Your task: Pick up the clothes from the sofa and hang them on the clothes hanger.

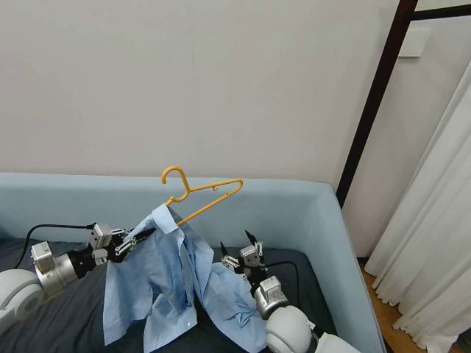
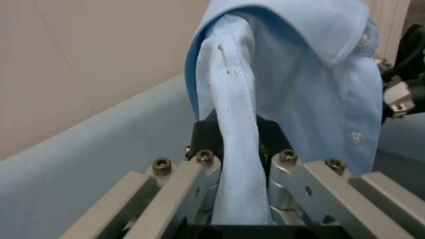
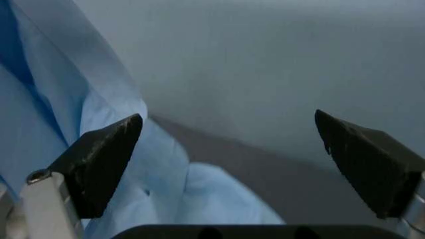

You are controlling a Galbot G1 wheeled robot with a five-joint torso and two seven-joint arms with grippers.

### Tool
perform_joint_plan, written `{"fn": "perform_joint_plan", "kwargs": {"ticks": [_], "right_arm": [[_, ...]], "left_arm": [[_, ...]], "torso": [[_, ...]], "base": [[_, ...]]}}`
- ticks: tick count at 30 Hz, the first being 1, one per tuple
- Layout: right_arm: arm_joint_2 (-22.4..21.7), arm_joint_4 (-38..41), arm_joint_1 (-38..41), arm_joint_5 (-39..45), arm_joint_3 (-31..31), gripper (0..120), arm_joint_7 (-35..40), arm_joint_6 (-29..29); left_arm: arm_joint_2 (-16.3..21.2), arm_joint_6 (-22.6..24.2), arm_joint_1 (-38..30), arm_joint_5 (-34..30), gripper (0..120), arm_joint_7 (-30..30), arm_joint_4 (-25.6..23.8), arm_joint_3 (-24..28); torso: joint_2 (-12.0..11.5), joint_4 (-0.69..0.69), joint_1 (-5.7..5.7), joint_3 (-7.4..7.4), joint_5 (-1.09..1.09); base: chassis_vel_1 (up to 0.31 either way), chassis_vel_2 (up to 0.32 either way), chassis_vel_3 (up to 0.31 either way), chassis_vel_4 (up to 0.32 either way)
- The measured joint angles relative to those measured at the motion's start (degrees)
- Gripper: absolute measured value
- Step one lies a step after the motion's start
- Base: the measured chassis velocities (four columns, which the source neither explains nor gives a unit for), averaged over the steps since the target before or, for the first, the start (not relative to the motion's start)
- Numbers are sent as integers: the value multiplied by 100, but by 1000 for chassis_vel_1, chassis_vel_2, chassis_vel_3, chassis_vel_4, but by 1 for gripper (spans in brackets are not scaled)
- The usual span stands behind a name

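Holding the shirt (image 1: 165, 287) up over the sofa (image 1: 309, 213), pale blue, collar uppermost, tails drooping to the dark seat. Threaded only halfway onto the hanger (image 1: 210, 197): one arm tucked into the cloth under the collar, the other poking out bare, hook standing above the collar. Slanting, along the long axis, from low at the collar to high on the right, toward the sofa back.

Pinched by the left gripper (image 1: 138, 237) on a fold just below the collar, pads pressed together on cloth. Seen close in the left wrist view with nothing but fabric between them, so cannot tell whether the hanger is caught in there too.

Hovering with the right gripper (image 1: 245, 259) low over the seat, jaws spread wide and holding nothing, just beside the shirt's loose right half and apparently not touching it. Nearer than the left to the unthreaded side, slack beneath the bare hanger arm. Judged from here, calls for taking that cloth, lying to the left of the spread jaws, and lifting it up over the free end.

Around: sofa back and side close behind, plain wall (image 1: 221, 73) above, dark post (image 1: 372, 110) and curtain (image 1: 434, 243) well off to the right. Nothing between the spread jaws and the cloth. Likeliest snags: the sagging front panel, and the hanger tipping once weight shifts.
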Motion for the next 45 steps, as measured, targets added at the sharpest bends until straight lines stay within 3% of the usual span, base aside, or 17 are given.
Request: {"fn": "perform_joint_plan", "kwargs": {"ticks": [5,10,20,30,45], "right_arm": [[164,-456,132,357,136,100,-513,-491],[286,-944,-17,-624,-210,100,-1146,6],[598,-1459,-102,-1585,-712,98,-1084,68],[832,-1744,-81,-1643,-805,63,-1145,-307],[776,-1770,-87,-1556,-696,8,-1441,-137]], "left_arm": [[-56,-84,45,149,7,42,106,-14],[-134,-123,20,197,7,-2,240,2],[-183,-126,-74,218,7,-89,307,16],[-204,-136,-76,221,7,-134,182,-24],[-209,-156,-78,242,7,-233,136,-44]], "torso": [[0,1,0,0,-2],[0,-1,0,0,-2],[0,-1,0,0,-1],[0,-1,0,0,-1],[1,0,0,0,-1]], "base": [[0,0,0,0],[0,0,0,0],[0,0,0,0],[0,0,0,0],[0,0,0,0]]}}
